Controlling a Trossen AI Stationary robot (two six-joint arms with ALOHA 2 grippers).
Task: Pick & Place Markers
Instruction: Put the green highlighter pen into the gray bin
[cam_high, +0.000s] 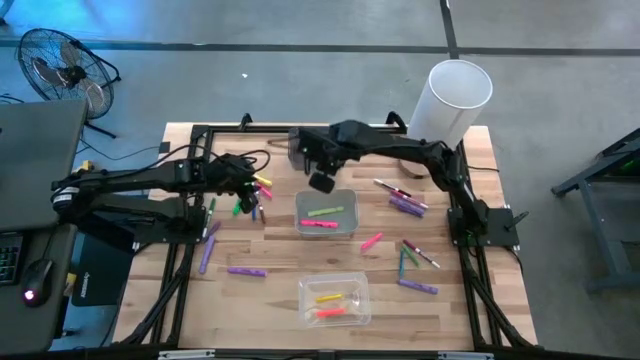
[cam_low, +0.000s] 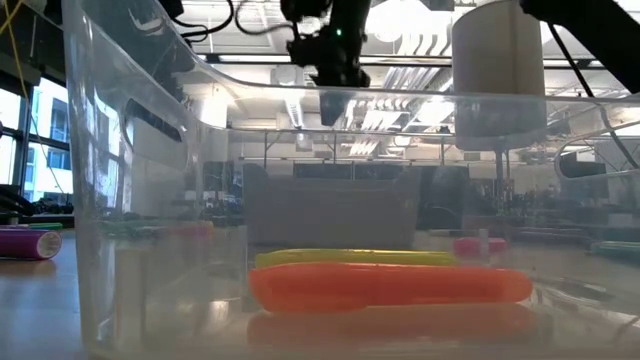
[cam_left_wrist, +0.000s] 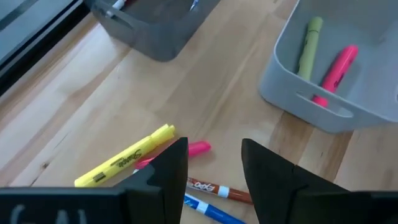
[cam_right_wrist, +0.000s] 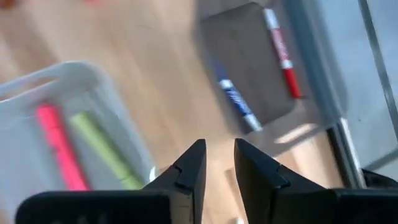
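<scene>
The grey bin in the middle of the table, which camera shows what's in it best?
The left wrist view: the grey bin shows one green and one pink marker clearly. The high view shows them small, the right wrist view blurred, and the low view only its wall behind the clear bin.

A wooden table (cam_high: 270, 300) is seen, on which a grey bin (cam_high: 327, 213), a clear bin (cam_high: 334, 299) and a dark bin (cam_high: 300, 146) are set. Loose markers (cam_high: 408, 203) are scattered on the bare wood to either side, and a white cylinder (cam_high: 449, 102) is stood at the far right corner.
</scene>
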